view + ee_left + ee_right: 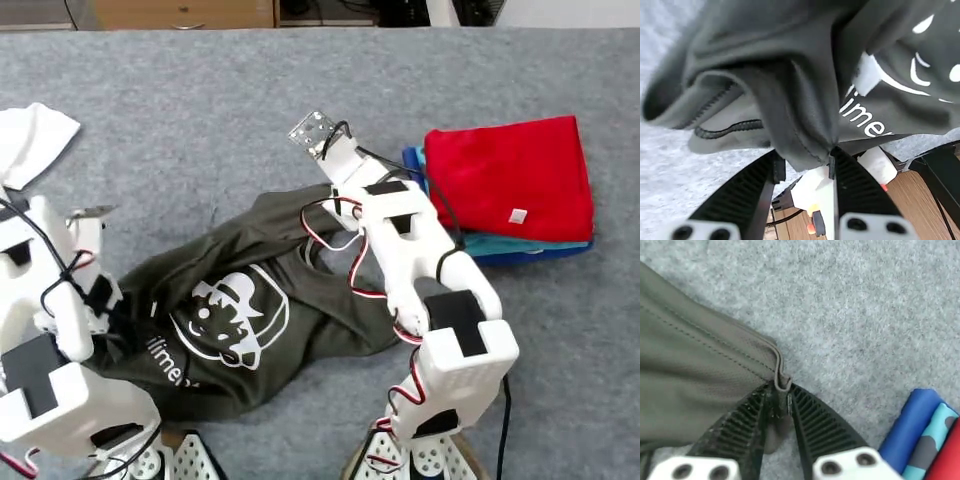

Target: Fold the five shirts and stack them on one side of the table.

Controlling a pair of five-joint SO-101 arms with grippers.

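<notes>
Olive shirt (300, 310): L end effector (805, 161) still part open around bunched fabric, R end effector (781, 392) pinching hem.

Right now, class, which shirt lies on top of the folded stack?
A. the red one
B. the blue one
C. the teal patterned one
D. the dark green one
A: the red shirt lies uppermost, with the teal patterned shirt and the blue shirt showing under it; the dark green shirt lies unfolded apart from them.
</notes>
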